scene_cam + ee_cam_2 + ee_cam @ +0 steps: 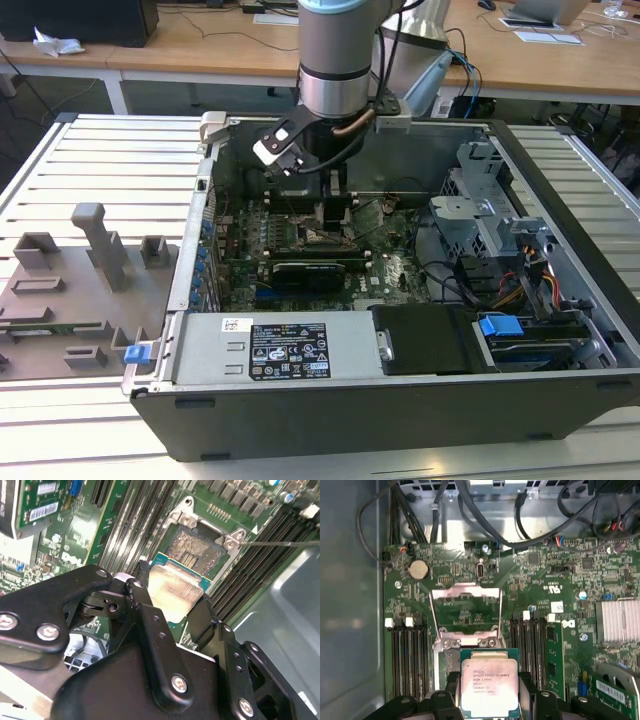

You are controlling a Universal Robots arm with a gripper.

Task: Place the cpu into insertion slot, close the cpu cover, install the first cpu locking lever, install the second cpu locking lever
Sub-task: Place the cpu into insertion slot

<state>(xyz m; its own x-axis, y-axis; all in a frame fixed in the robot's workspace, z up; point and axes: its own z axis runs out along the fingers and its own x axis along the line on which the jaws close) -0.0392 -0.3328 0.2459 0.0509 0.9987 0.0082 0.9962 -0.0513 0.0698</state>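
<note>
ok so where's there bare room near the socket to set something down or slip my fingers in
Bare: the grey case panel beside the memory slots, and the slatted table outside the case. The insertion slot itself lies open, its cpu cover raised. Crowded: cables beyond the cover, and the hand gripping the cpu by the slot.

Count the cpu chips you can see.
1. The cpu is held in the gripper, near the empty insertion slot; the arm may hide others.

1 cpu [489, 682], 1 insertion slot [192, 549], 1 cpu cover [465, 593], 1 pincer [171, 594]
</note>
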